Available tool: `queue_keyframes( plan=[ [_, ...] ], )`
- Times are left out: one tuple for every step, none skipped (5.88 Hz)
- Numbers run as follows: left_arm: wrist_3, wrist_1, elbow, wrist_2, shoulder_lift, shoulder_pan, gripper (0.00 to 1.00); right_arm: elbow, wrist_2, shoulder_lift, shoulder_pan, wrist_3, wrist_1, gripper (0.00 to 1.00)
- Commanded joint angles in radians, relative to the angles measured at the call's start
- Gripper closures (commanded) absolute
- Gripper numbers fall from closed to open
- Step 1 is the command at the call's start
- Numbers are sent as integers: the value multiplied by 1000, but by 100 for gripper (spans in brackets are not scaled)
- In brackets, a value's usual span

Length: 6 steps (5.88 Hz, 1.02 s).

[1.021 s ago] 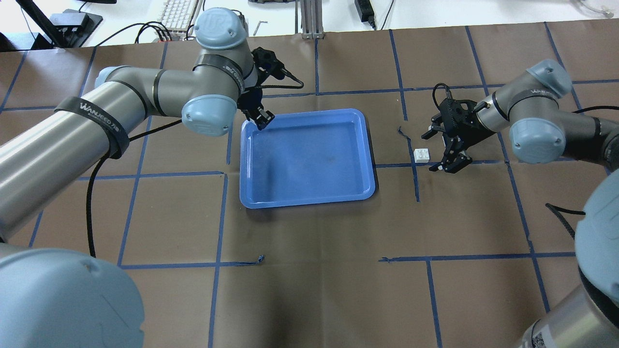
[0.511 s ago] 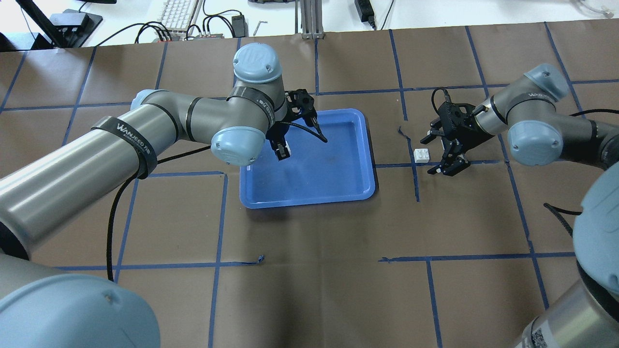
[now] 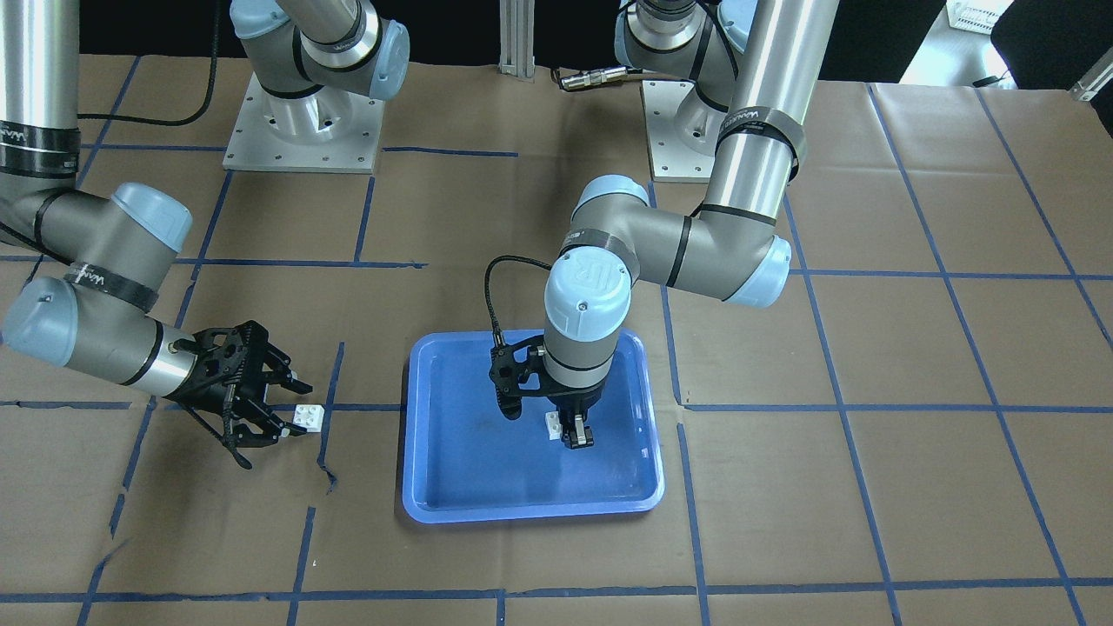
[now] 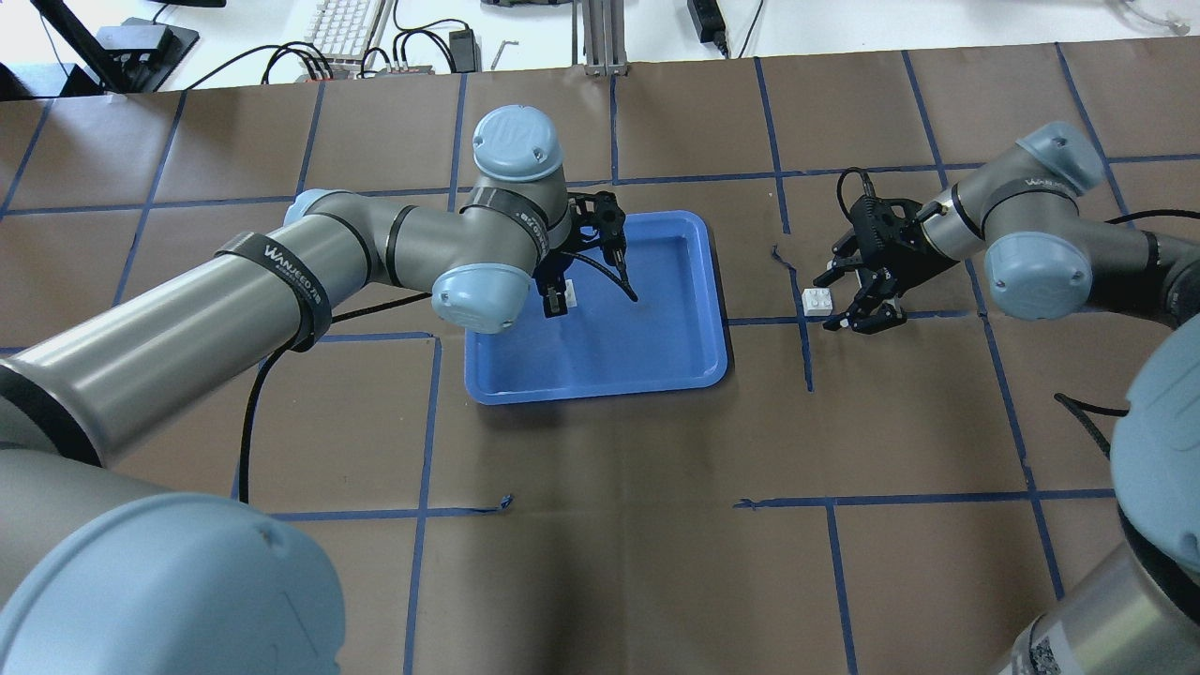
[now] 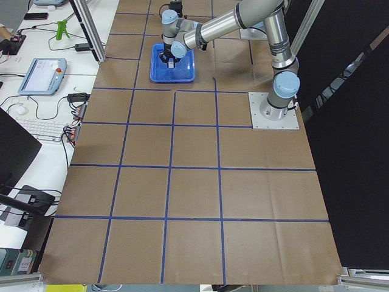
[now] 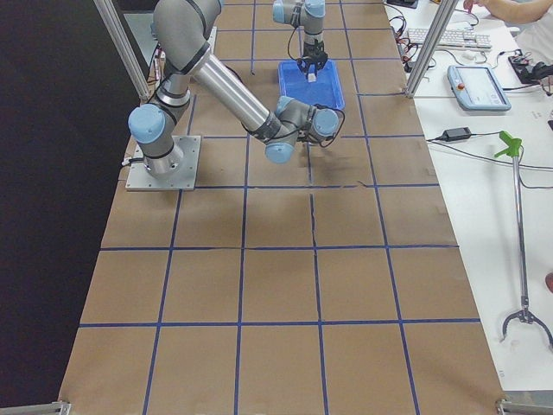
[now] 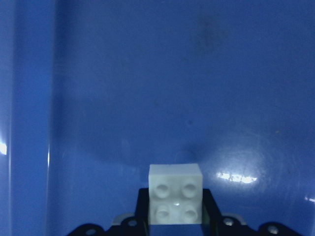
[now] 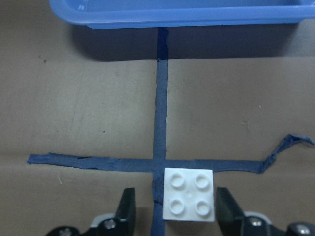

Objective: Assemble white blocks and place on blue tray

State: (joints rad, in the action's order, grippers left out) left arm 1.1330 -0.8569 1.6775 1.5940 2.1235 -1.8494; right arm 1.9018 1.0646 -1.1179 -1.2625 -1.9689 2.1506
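The blue tray [image 4: 600, 386] lies mid-table and also shows in the front view [image 3: 522, 513]. My left gripper [image 4: 555, 300] is shut on one white block [image 7: 175, 193] and holds it low over the tray's left part. That block also shows in the front view [image 3: 553, 425]. The other white block [image 4: 818, 300] sits studs up on the brown paper right of the tray, on a blue tape crossing [image 8: 160, 164]. My right gripper [image 4: 832, 302] is open, with a finger on either side of this block [image 8: 188, 194], not touching it.
Brown paper with blue tape lines covers the table. The tray's near rim [image 8: 177, 12] lies a short way ahead of the right gripper. A keyboard [image 4: 349, 26] and cables lie beyond the table's far edge.
My left gripper has moved from the tray's far left corner to over its inner floor, with the white block in it. My right gripper has stayed where it was, its fingers still on either side of the other block.
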Motion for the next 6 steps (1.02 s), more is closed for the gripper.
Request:
queue_keyframes(
  plan=[
    [-1, 24, 1, 0, 41, -10, 67, -4, 0, 0, 0, -1, 2, 69],
    [-2, 16, -2, 1, 39, -27, 2, -6, 0, -5, 0, -1, 2, 75],
    [-4, 10, -8, 4, 33, -27, 1, -21, 0, -11, 0, 4, 11, 78],
    [-5, -4, -13, 4, -6, -31, 1, -52, 5, -29, 0, 4, 6, 78],
    [-7, -98, -27, 4, -76, -28, 1, -58, 3, -71, -2, 57, 0, 78],
    [-7, -208, -59, 3, -147, -28, 1, -52, -9, -109, -23, 82, -2, 78]
  ],
)
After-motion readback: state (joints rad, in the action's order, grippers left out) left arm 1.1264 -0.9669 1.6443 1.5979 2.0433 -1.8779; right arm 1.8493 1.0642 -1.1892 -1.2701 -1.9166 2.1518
